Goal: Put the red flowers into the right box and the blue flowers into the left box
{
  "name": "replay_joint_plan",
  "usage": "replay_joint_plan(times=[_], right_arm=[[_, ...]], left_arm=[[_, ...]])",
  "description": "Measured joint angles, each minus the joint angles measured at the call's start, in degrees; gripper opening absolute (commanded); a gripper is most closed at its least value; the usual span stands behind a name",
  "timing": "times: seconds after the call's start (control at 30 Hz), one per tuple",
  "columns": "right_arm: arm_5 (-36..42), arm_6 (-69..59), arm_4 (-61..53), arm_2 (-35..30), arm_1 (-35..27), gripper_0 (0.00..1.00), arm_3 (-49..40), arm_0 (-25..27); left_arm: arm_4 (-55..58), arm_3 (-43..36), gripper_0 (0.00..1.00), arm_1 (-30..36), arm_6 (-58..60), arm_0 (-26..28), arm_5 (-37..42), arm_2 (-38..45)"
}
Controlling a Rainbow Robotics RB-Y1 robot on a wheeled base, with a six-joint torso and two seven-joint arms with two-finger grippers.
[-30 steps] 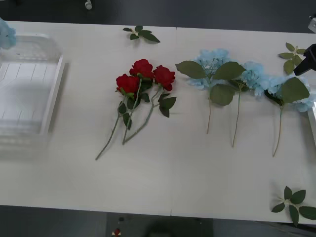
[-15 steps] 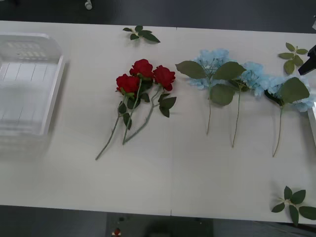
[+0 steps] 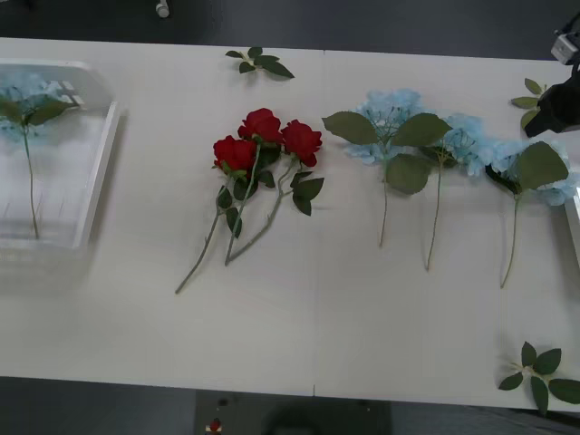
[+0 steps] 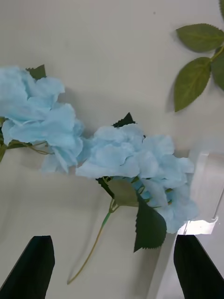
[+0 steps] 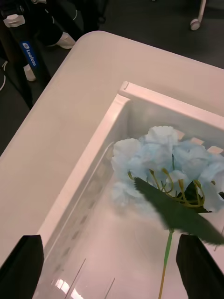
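Overhead, the front view shows the white table (image 3: 299, 317) with three red flowers (image 3: 263, 140) bunched left of centre, blooms toward the top of the frame and stems fanning down to the lower left. Three blue flowers (image 3: 453, 145) lie in a row at centre right, broad green leaves across the pale clusters, stems pointing down. At the far left sits the left box (image 3: 95, 172), a translucent white tray, with one blue flower in the box (image 3: 27, 95) lying inside, head at the top, stem running down. A pale strip at the right edge is the right box (image 3: 573, 227). The right gripper (image 3: 557, 104) is a dark shape at the upper right edge, just above the rightmost blue cluster; its fingers cannot be judged from here. Loose leaf sprigs (image 3: 261, 62) lie at top centre, upper right and lower right.

From the right wrist view, the right gripper's (image 4: 112, 273) black fingers stand wide apart at the bottom corners, holding nothing, above two blue clusters (image 4: 135, 163) on the table, with the box rim (image 4: 200, 196) at lower right.

From the left wrist view, the left gripper's (image 5: 109, 266) fingers are likewise spread at the corners and empty, above the tray wall (image 5: 93, 168), where the blue bloom (image 5: 158, 161) rests with a dark leaf across its stem.
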Motion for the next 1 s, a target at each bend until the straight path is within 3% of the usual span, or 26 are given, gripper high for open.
replay_joint_plan(times=[0.23,0.4,0.63,0.77,1.0], right_arm=[[-3.4,-8.2,-0.2,0.5,-6.7,0.75,-11.9,0.4],[-8.7,-13.2,-0.8,0.5,-12.5,0.75,-20.5,3.1],[-13.6,-21.2,0.2,0.5,-16.2,0.75,-27.5,6.6],[-17.7,-27.4,2.7,0.5,-16.8,0.75,-30.1,8.4],[-28.4,-36.9,7.9,0.5,-16.9,0.75,-34.5,13.0]], left_arm=[[0.1,0.0,1.00,0.0,0.0,0.0,-1.0,-2.6],[5.6,-0.2,1.00,0.0,-2.5,0.0,4.5,-2.5],[18.0,-3.4,1.00,0.0,-24.0,0.0,14.9,3.0],[26.8,-3.7,1.00,0.0,-30.2,0.0,16.2,4.0],[48.9,-3.7,1.00,-0.3,-51.0,1.6,16.3,3.1]])
